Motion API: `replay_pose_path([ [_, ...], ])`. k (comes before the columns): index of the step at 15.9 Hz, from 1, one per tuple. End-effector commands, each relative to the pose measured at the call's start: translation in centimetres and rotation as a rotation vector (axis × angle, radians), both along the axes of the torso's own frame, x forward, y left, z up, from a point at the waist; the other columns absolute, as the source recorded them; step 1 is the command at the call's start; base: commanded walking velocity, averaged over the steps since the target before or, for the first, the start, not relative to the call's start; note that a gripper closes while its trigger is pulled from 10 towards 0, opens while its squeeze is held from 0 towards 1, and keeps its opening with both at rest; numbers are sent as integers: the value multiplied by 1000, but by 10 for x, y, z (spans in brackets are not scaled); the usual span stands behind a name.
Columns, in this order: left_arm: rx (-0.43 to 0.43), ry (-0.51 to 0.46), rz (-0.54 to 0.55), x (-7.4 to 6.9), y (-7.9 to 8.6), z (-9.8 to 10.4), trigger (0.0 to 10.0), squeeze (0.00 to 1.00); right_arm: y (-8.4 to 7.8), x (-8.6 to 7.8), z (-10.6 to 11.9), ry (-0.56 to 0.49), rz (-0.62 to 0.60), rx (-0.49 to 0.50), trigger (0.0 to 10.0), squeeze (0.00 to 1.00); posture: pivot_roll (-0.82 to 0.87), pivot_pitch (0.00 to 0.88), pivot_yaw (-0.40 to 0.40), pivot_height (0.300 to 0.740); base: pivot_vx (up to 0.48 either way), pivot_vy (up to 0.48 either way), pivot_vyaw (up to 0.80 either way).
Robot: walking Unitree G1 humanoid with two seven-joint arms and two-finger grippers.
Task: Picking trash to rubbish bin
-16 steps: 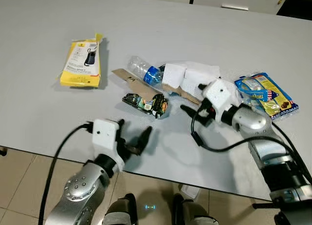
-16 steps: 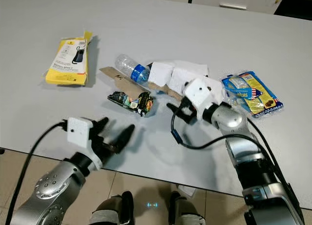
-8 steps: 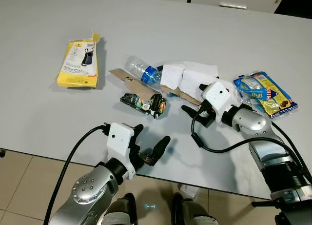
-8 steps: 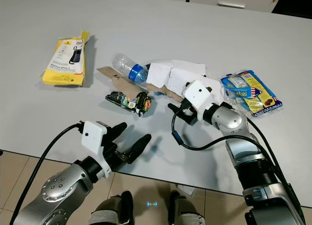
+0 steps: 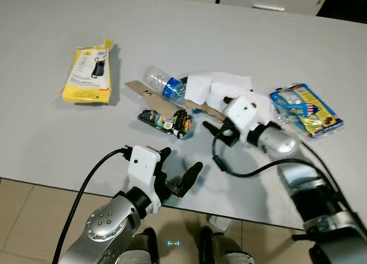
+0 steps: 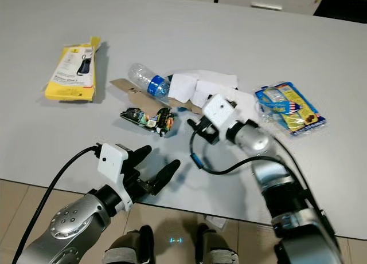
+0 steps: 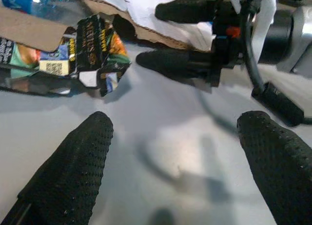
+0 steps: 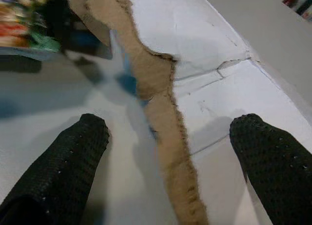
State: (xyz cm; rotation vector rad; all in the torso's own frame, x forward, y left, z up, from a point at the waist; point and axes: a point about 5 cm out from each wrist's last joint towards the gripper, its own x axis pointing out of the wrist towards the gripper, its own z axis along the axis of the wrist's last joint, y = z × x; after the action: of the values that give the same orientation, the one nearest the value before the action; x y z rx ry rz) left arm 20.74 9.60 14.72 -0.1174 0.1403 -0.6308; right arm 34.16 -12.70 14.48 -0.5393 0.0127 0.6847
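Note:
Trash lies mid-table: a crumpled dark snack wrapper (image 5: 166, 119), a clear plastic bottle (image 5: 163, 84), a torn cardboard strip (image 5: 150, 95) and white paper sheets (image 5: 221, 87). My right gripper (image 5: 217, 114) is open, low over the table at the near edge of the paper. In the right wrist view the cardboard strip (image 8: 161, 103) and white paper (image 8: 195, 34) lie between its fingers (image 8: 73, 156). My left gripper (image 5: 180, 160) is open near the table's front edge, pointing right of the wrapper (image 7: 73, 49), apart from it and holding nothing.
A yellow package (image 5: 87, 75) lies at the left of the grey table (image 5: 46, 138). A blue and yellow snack packet (image 5: 304, 106) lies at the right, behind my right arm. Beige floor tiles (image 5: 34, 218) show below the table's front edge.
My left gripper has moved right along the front edge. My right gripper has come down a little over the cardboard and paper. Both stay open.

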Motion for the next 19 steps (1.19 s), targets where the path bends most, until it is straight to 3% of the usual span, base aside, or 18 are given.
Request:
replay_pose_path([
  [1, -11, 8, -9, -5, -1, 1, 10000, 0, 5, -20, -53, 197, 30, -107, 5725, 0, -1, 291, -26, 740, 0, 0, 0],
  [2, -11, 8, -8, -5, -1, 1, 10000, 0, 7, -22, -55, 204, 32, -96, 0, 0, 0, 293, -24, 740, 0, 0, 0],
  [19, -3, 17, -1, -6, 1, -3, 10000, 0, -11, -7, -44, 105, -118, -99, 0, 0, 1, 286, -21, 740, 0, 0, 0],
])
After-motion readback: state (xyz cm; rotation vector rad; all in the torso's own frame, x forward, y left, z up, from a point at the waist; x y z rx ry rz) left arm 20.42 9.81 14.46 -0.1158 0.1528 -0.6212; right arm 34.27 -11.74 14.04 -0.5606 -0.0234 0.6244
